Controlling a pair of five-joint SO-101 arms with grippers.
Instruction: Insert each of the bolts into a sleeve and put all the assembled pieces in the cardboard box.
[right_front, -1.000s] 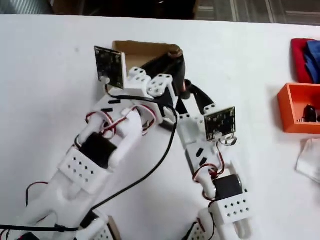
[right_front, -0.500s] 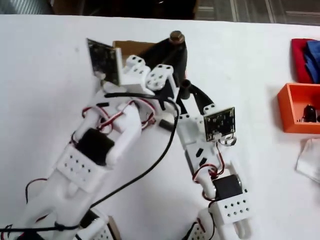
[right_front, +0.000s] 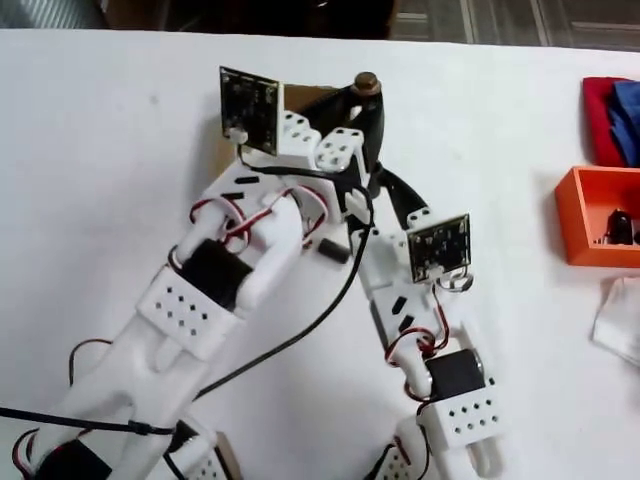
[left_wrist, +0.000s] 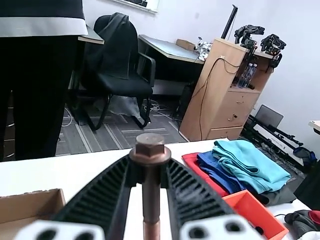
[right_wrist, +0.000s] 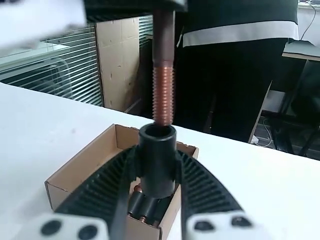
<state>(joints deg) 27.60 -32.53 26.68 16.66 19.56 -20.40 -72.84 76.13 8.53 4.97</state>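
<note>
right gripper (right_wrist: 156, 159): clamped on the sleeve, to the right of the box.
sleeve (right_wrist: 157, 172): black, upright, open mouth up, pinched between the two ribbed fingers to the right of the box.
bolt (right_wrist: 162, 95): upright to the right of the box, its copper thread pointing down and its tip right at the sleeve's mouth; whether it has gone in cannot be told.
left gripper (left_wrist: 149, 162): closed on the bolt just under its hex head, to the right of the box.
box (right_wrist: 75, 175): open cardboard, on the white table (right_front: 100, 150), lower than both grippers.
pieces (right_wrist: 141, 209): dark with copper ends, lying on the box floor.
bin (right_front: 580, 215): orange, well apart from the box, something dark inside.
cloths (right_front: 612, 110): red and blue, well apart from the box, just beside the bin.
</note>
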